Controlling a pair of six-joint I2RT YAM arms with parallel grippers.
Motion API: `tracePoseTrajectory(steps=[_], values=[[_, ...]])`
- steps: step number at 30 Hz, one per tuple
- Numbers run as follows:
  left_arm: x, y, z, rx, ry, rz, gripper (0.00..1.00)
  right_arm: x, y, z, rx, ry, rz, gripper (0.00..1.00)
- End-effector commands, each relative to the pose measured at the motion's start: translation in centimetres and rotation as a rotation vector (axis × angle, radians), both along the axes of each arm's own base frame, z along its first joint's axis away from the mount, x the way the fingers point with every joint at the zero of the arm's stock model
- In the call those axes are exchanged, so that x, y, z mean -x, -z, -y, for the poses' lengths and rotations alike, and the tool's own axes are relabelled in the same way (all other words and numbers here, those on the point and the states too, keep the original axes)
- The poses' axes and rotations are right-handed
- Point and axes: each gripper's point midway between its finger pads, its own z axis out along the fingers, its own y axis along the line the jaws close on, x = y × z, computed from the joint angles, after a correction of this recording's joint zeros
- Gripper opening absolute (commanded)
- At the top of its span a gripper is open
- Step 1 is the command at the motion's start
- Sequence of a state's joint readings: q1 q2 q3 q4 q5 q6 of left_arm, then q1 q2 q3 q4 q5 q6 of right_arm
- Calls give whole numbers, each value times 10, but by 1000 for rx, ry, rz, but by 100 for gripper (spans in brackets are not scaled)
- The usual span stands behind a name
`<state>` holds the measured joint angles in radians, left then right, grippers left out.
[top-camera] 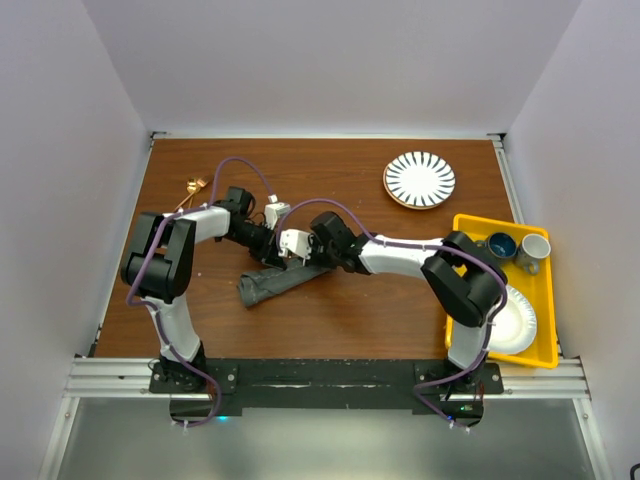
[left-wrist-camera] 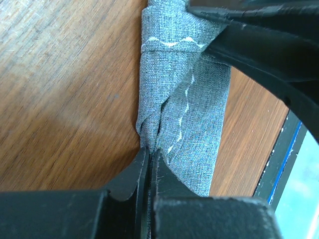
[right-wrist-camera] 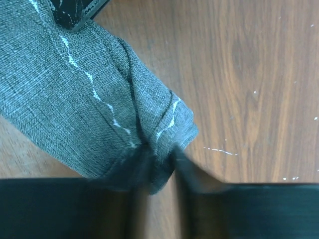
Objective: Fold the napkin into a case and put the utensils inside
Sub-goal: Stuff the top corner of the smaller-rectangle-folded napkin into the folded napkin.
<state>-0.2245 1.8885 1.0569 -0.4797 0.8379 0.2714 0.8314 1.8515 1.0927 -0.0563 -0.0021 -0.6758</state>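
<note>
Your napkin [top-camera: 275,283] lies mid-desk as a narrow folded strip. Its long axis runs on a diagonal from the near-left up to the far-right. Both arms crowd the far-right half of it.

Your left hand [left-wrist-camera: 149,157] is clenched, with a pleat of the grey cloth pinched between its jaws along the strip's side. Your right hand [right-wrist-camera: 158,159] sits at the strip's right end with a ridge of cloth between its fingers. They are blurred, so I cannot tell whether it has really bitten.

The relation to mind is that the utensils [top-camera: 194,186] lie well apart at the far-left corner of the desk [top-camera: 350,320], beyond your left arm's elbow. That makes the left arm the nearer one for fetching them, as I judge it. The strip's free near-left end points away from them (awkward for sliding anything in).

For room, you have bare wood on the near side of the strip and to its right. The striped plate [top-camera: 419,179] and the yellow tray [top-camera: 500,361] stand well clear. Your two hands are nearly touching, so move them apart along the strip's axis, not across it.
</note>
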Motion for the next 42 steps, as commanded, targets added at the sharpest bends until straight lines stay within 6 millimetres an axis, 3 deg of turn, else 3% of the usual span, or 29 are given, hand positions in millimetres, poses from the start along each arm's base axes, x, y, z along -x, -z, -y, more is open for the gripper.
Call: tracePoseTrajectory(steps=[1, 5, 9, 13, 17, 18, 23, 26, 29, 31, 39, 42], values=[[3, 18, -10, -65, 3, -4, 0, 4, 6, 6, 37, 2, 10, 2], [-1, 17, -8, -58, -9, -5, 0, 17, -2, 8, 37, 1, -31, 0], [-6, 16, -7, -56, -24, 3, 0, 45, -8, 5, 32, 6, -142, 0], [-5, 19, -8, -61, -22, -2, 0, 78, 15, 11, 75, 58, -364, 0], [-3, 21, -9, -64, -7, 5, 0, 74, 5, 7, 36, 119, -432, 22], [-2, 22, -9, -64, -3, 7, 0, 70, -4, 9, 13, 144, -443, 33], [-3, 22, -9, -61, 14, 24, 0, 54, -38, 16, -63, 197, -500, 54], [-3, 22, -9, -61, 26, 30, 0, 34, -63, 14, -155, 228, -503, 54], [-3, 23, -10, -62, 30, 34, 0, 31, -83, -8, -267, 221, -544, 51], [-3, 22, -9, -58, 32, 33, 0, 31, -86, -23, -340, 254, -608, 47], [-5, 23, -10, -67, 31, 35, 0, 61, -60, -61, -426, 330, -833, 40], [-6, 25, -10, -69, 34, 36, 0, 66, -35, -62, -407, 379, -878, 40]])
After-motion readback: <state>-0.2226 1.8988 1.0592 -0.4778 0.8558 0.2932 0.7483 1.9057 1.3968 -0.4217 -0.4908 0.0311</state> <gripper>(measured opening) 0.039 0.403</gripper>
